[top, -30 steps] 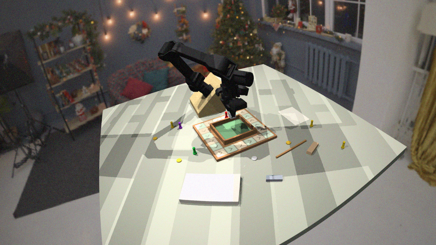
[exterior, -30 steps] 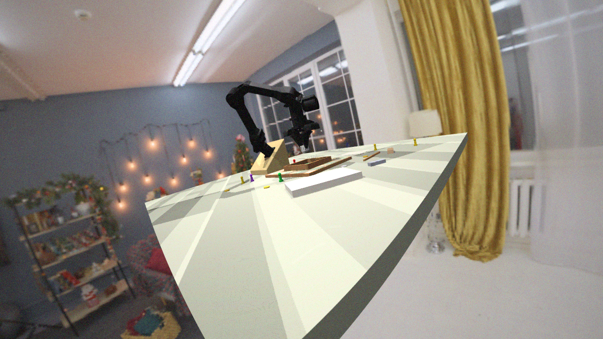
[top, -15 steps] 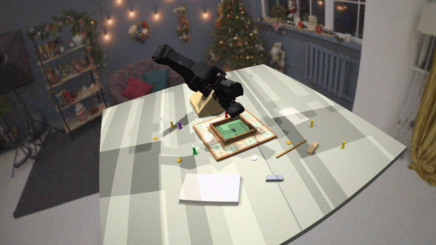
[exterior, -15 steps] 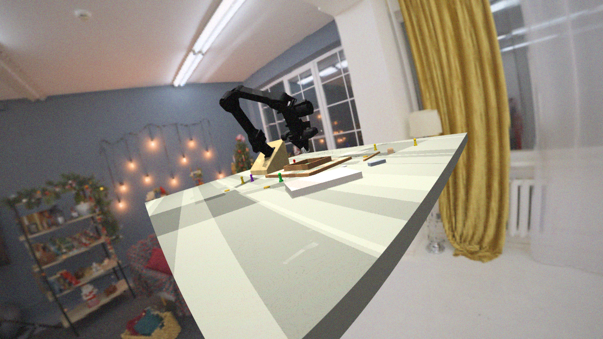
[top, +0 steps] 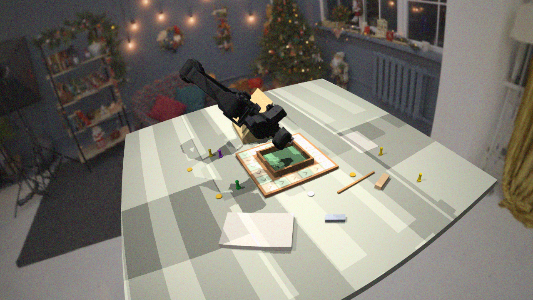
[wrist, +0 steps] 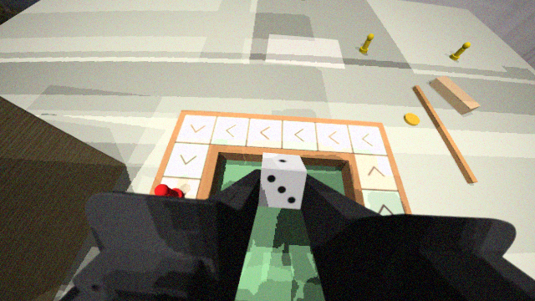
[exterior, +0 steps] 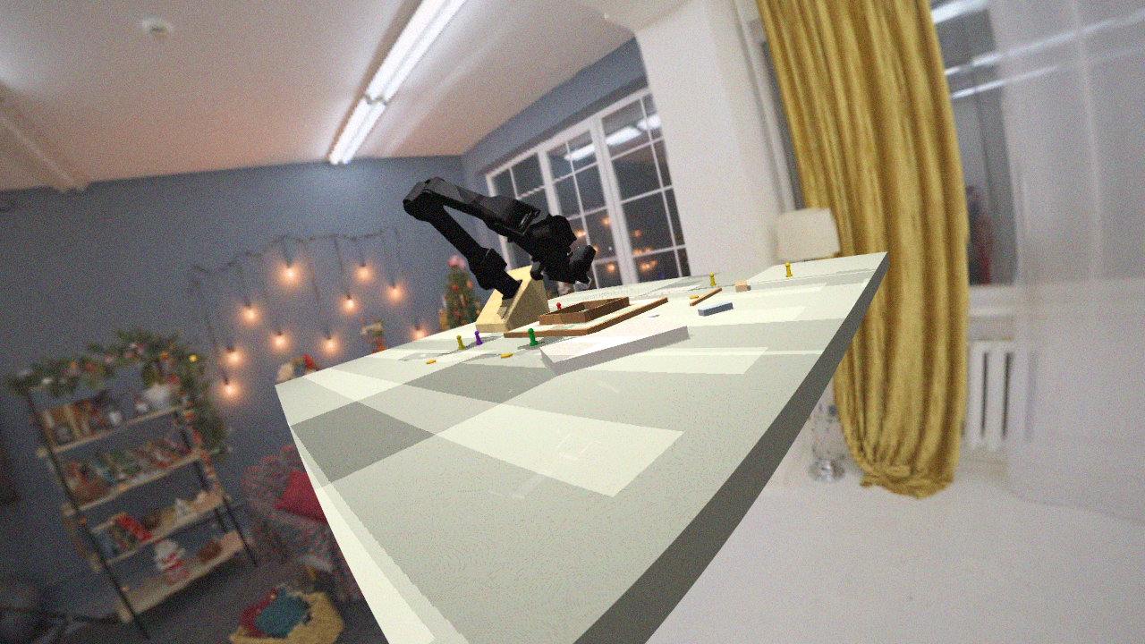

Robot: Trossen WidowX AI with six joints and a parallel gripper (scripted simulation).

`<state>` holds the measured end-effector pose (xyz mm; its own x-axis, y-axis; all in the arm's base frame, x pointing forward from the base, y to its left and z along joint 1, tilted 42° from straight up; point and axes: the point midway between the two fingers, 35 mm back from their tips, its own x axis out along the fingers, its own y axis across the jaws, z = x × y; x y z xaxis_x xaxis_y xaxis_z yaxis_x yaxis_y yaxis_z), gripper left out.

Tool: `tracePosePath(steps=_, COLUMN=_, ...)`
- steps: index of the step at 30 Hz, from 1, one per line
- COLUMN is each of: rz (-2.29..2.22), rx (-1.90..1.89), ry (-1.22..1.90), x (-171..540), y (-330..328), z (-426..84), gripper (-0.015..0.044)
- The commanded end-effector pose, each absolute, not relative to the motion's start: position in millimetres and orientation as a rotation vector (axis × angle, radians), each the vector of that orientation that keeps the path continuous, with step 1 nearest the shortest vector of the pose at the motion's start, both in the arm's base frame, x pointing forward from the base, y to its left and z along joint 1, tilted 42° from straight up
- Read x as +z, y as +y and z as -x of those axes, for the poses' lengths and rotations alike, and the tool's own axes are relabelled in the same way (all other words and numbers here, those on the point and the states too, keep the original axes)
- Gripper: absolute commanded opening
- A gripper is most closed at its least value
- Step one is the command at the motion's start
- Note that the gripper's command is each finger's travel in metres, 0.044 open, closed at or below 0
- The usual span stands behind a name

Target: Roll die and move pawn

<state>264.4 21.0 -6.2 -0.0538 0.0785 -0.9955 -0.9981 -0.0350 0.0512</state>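
Observation:
My gripper (top: 288, 141) (wrist: 279, 177) is shut on the white die (wrist: 281, 181), tilted, above the dice tray (top: 294, 167) (exterior: 560, 319) (wrist: 209, 171). In the wrist view one die face shows three pips and the face above it one. The tray's green floor shows below the fingers. The tray stands in the middle of the board (top: 265, 194) (wrist: 284, 118), ringed by arrow squares. The red pawn (exterior: 557, 306) (wrist: 163, 191) stands on the board's left column in the wrist view, the third square down counting the corner; the arm hides it in the top view.
The wooden wedge (top: 244, 133) (wrist: 50, 188) under the arm is beside the board. A green pawn (top: 237, 185), a purple pawn (top: 220, 153) and several yellow pawns stand around. A stick (top: 355, 182), a wooden block (top: 382, 181), a blue-grey block (top: 334, 218) and a white slab (top: 257, 231) lie outside the board.

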Motion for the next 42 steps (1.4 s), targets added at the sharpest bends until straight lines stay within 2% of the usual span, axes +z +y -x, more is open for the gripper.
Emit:
tracePosePath(steps=1, rz=1.135, rx=1.327, ry=1.118, x=-3.8, y=22.9, z=-264.4, gripper=0.0000)
tracePosePath(steps=6, rz=1.135, rx=1.327, ry=1.118, x=35.8, y=23.5, z=-274.9, gripper=0.0000)
tracePosePath(steps=21, rz=1.138, rx=1.317, ry=1.120, x=35.1, y=22.7, z=-274.4, gripper=0.0000)
tracePosePath(steps=29, rz=1.138, rx=1.317, ry=1.120, x=35.1, y=22.7, z=-274.4, gripper=0.0210)
tracePosePath(steps=37, rz=1.134, rx=1.328, ry=1.117, x=64.9, y=49.6, z=-273.8, gripper=0.0420)
tracePosePath(steps=38, rz=1.141, rx=1.324, ry=1.135, x=63.0, y=49.3, z=-273.4, gripper=0.0440)
tracePosePath(steps=42, rz=1.345, rx=1.186, ry=1.466, x=34.0, y=42.3, z=-267.0, gripper=0.0440)
